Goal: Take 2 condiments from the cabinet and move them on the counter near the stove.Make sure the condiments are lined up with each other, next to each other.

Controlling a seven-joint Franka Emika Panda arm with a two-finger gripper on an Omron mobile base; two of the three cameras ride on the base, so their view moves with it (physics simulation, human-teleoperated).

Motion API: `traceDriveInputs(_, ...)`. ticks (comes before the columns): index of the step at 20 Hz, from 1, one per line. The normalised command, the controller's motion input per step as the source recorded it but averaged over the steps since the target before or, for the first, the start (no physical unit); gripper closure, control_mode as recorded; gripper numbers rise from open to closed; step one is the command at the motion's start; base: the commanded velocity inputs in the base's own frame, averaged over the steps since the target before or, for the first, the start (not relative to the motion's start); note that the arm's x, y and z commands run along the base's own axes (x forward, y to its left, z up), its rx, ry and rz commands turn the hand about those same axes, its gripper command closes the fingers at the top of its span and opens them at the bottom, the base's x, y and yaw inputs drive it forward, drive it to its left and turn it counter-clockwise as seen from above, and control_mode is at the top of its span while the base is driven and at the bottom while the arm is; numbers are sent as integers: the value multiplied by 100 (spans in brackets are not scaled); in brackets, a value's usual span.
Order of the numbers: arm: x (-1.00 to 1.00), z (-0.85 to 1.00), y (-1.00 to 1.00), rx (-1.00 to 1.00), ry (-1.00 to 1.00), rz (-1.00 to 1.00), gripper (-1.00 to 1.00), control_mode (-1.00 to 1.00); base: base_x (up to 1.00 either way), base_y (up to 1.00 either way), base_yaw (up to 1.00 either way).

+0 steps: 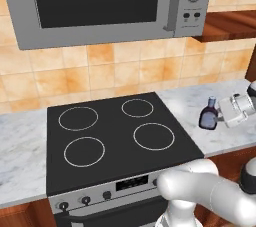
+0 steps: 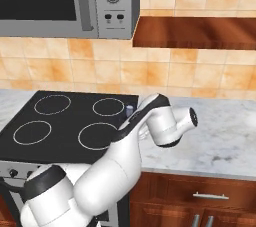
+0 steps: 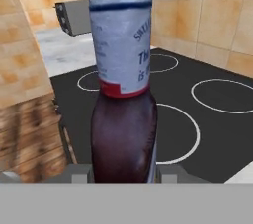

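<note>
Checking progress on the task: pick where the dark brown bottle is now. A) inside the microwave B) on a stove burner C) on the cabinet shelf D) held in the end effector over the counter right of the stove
D: the end effector grips the dark brown bottle above the counter, right of the stove.

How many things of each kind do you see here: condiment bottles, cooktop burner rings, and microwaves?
Condiment bottles: 1, the dark brown bottle held by the gripper beside the stove
Burner rings: 4
Microwaves: 1, the steel microwave above the stove
Total: 6
</note>
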Motion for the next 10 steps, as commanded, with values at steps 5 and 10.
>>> traceDriveInputs(5, 24, -50, 0, 0, 0, 0, 100, -100, 0, 0, 0)
traceDriveInputs(10, 24, -34, -17, 0, 0, 0, 100, -100, 0, 0, 0)
